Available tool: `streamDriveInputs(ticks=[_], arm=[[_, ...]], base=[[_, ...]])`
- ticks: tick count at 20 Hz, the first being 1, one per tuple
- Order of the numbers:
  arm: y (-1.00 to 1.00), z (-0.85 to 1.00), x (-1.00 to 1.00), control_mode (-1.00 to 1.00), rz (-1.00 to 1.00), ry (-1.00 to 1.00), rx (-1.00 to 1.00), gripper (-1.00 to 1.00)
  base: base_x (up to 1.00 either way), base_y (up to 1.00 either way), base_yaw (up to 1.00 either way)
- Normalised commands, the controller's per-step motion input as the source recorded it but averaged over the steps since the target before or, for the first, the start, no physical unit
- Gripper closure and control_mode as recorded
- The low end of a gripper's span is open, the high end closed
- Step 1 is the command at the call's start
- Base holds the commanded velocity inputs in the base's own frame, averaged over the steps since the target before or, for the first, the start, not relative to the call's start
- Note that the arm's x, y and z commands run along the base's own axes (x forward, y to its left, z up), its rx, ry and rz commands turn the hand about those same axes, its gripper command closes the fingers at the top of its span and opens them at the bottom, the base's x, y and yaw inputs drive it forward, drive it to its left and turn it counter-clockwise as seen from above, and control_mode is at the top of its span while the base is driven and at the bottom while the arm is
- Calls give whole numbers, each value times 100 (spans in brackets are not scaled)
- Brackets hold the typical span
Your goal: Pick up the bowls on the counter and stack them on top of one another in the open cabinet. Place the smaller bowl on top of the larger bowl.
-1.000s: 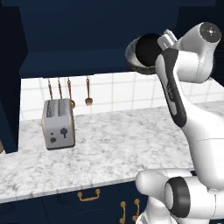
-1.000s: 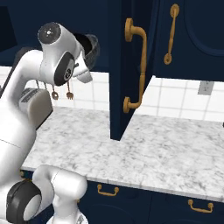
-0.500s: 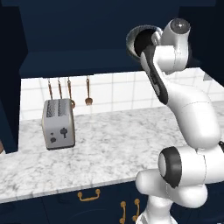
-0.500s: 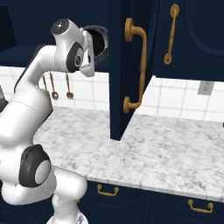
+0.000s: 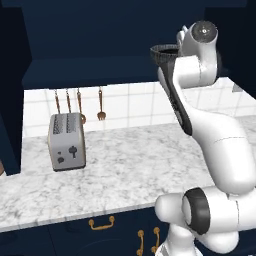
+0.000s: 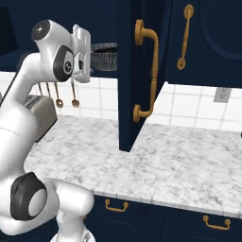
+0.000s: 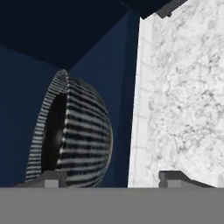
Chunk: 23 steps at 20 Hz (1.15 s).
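High against the open cabinet [image 5: 100, 45], the larger bowl [image 6: 104, 54] rests upright at the recess, nothing visible inside it. Having let go of its rim, the open hand [image 6: 87, 59] is well above the marbled surface [image 5: 125, 165] and toaster [image 5: 66, 141].

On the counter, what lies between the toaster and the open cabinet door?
Nothing: in the right base view the counter is bare marble from the toaster to the cabinet door.
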Motion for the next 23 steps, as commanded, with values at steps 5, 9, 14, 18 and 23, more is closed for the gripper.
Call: streamDriveInputs(ticks=[5, 9, 14, 18, 23], arm=[[30, -71, -100, -100, 0, -7, 5, -100], [40, -100, -100, -100, 4, 22, 5, -100], [34, -100, -66, -100, 5, 38, 6, -100], [4, -83, -3, -100, 4, 29, 11, -100], [1, 0, 0, -100, 0, 0, 0, -100]], base=[[0, 0, 0], [0, 0, 0], [0, 0, 0], [0, 0, 0], [0, 0, 0]])
